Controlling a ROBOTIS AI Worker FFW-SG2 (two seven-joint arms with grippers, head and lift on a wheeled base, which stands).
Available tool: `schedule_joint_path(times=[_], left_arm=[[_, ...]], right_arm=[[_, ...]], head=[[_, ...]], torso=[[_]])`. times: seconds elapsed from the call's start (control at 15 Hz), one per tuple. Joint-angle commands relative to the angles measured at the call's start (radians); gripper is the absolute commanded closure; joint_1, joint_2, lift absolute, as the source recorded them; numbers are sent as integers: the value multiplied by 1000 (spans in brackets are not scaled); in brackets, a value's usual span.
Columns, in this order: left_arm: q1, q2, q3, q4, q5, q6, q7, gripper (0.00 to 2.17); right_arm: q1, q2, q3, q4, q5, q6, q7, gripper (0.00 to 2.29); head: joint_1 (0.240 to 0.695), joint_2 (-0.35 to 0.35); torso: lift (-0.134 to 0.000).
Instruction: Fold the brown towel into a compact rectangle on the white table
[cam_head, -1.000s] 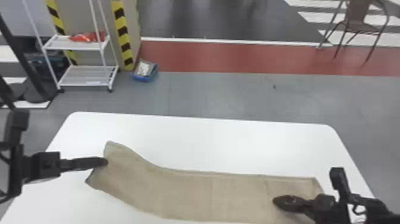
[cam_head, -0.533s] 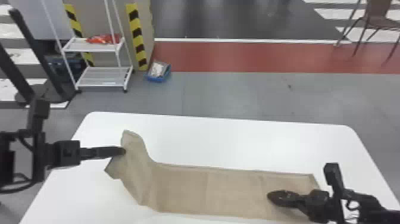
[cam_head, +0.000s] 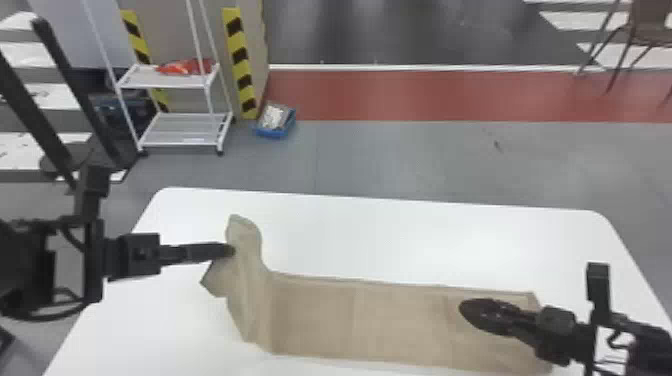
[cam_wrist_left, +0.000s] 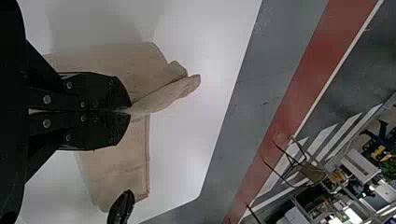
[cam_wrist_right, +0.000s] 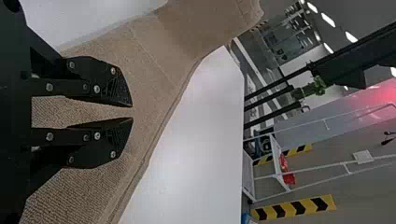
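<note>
In the head view my left gripper (cam_head: 231, 250) holds up the left end of the brown towel (cam_head: 400, 320), whose raised part is creased and bunched while the rest lies flat as a long strip. The left wrist view shows the left gripper (cam_wrist_left: 130, 111) shut on the towel (cam_wrist_left: 112, 172), with a fold poking out past the fingertips. My right gripper (cam_head: 465, 312) is over the towel's right part. In the right wrist view that right gripper (cam_wrist_right: 133, 112) has its fingers slightly apart, with flat cloth (cam_wrist_right: 154, 51) beneath and between them.
The white table (cam_head: 400, 230) extends behind and left of the towel. Beyond it on the floor stand a white shelf cart (cam_head: 175, 130), a blue bin (cam_head: 275, 122) and a chair (cam_head: 645, 30) at the far right.
My left gripper has carried the towel's left end rightward and upward, and the cloth there bends more steeply. The right gripper has stayed at the towel's right part. The head view has shifted somewhat.
</note>
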Motion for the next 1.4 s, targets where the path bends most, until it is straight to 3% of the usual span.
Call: schedule_joint_path(times=[0.0,0.2,0.33,0.4,0.47,0.87,1.07,1.33], left_arm=[[4,-32,-14,-12,3,7,13,1440],[21,-85,-60,-35,9,7,69,1480],[40,-121,-112,-42,14,7,111,1480],[41,-141,-140,-46,15,7,137,1480],[40,-158,-167,-46,15,7,164,1480],[4,-239,-282,43,28,-25,312,1484],[1,-262,-345,127,35,-227,379,1484],[-16,-274,-368,150,37,-245,390,1484]], right_arm=[[30,21,-29,-60,-55,21,-5,718],[57,65,-46,-138,-89,67,-45,718],[64,71,-48,-155,-117,101,-64,653],[65,73,-48,-163,-117,116,-67,235],[68,73,-48,-166,-129,125,-73,-2],[102,76,-46,-166,-195,122,-103,218],[106,85,-40,-157,-198,110,-108,218],[110,87,-29,-132,-209,82,-116,215]], head=[[695,-3],[695,-38],[695,-58],[695,-71],[695,-102],[695,-196],[695,-228],[695,-241]], torso=[[0],[0],[0],[0],[0],[0],[0],[0]])
